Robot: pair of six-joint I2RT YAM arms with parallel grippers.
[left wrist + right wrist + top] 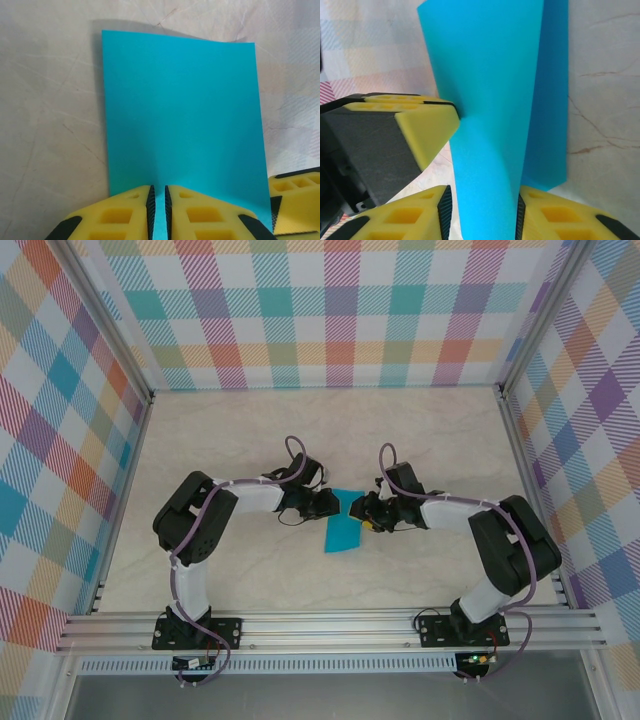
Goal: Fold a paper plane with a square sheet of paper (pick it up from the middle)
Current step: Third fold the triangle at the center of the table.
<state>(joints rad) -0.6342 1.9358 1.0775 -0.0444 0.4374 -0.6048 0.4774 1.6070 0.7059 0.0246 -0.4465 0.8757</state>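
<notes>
Twin arms, white over black, yellow at the tips.

Left arm (195,530) and right arm (512,540) alike: glossy black joint housings, white link shells, purple cable (292,443) looping out along each, black base plates (196,630) at the foot. Left gripper (158,200) and right gripper (482,196): yellow fingers (120,216) with moulded rectangular pockets, black ribbed pads (150,210) on the inner faces, dark grey housing (365,145) behind.

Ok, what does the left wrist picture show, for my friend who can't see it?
The left hand holds its yellow fingers slightly apart over a bright blue sheet of paper. The sheet stretches away over a pale marbled table.
</notes>
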